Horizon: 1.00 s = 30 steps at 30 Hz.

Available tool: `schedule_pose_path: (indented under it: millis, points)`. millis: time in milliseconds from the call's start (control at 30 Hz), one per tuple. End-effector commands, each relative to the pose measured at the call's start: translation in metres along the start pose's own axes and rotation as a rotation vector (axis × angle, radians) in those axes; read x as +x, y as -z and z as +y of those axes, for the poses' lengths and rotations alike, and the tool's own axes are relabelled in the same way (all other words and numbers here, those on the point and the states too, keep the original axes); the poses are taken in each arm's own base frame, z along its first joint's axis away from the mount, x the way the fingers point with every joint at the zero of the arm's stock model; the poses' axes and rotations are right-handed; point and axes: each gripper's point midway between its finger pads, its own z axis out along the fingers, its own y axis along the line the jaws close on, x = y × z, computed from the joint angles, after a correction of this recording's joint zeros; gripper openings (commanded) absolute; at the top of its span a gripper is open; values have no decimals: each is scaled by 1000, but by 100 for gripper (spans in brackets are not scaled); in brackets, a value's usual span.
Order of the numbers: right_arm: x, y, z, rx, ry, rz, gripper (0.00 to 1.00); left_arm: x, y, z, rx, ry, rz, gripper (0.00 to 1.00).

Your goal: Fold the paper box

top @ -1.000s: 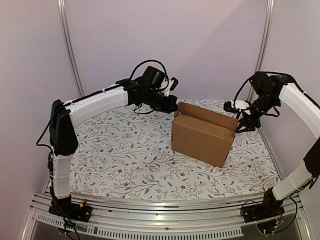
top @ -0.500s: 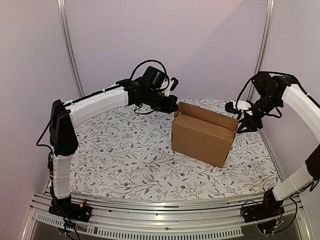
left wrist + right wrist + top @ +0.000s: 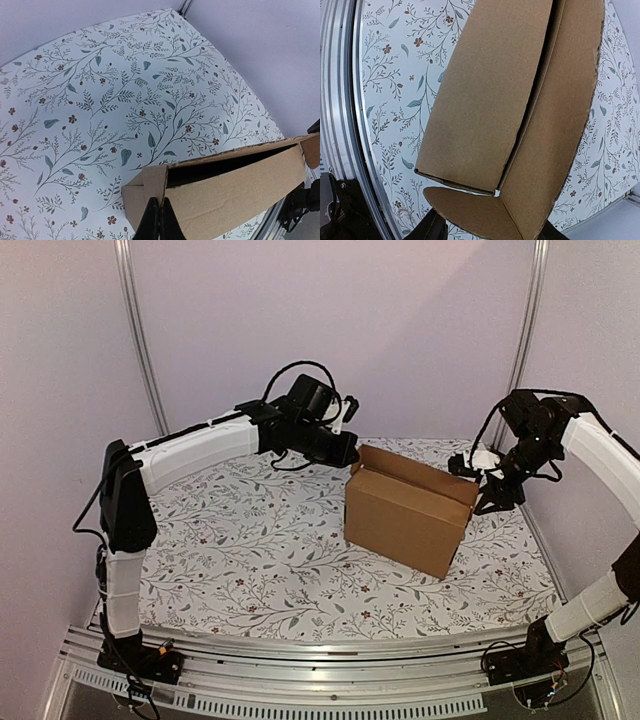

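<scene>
Little has been changed: the right claw, held apart, has been brought slightly nearer the right end of the paper box, which stands open-topped on the table. The left claw, closed together, is touching its left end. The folding is judged unfinished.

The right arm moves. Seen from above, its wrist sinks a little and the right claw slips lower in the view, toward the near side of the bench, and keeps close to the right end of the paper box. The white forearm behind it swings outward, so it now leaves the picture lower down the right edge. The left claw edges slightly to the right at the box's upper left corner. That side of the box shifts a touch the same way.
</scene>
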Motion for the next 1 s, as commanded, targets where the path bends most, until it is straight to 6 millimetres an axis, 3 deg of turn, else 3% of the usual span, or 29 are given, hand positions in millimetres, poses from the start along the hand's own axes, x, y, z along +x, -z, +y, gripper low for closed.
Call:
schedule_pose_path:
  millis: [0,467,567,767,967]
  points:
    - [6,6,18,-9,106,39,50,97,-34,16,-71,34,292,0]
    - [6,6,27,31,119,75,49,98,-25,15,-92,-19,239,0]
    - [3,9,29,32,112,67,48,90,-21,13,-95,-38,227,0]
    - [-1,10,36,10,100,39,48,67,-10,11,-121,-81,204,15]
    - [-5,8,47,-28,99,11,48,66,-4,11,-125,-94,203,24]
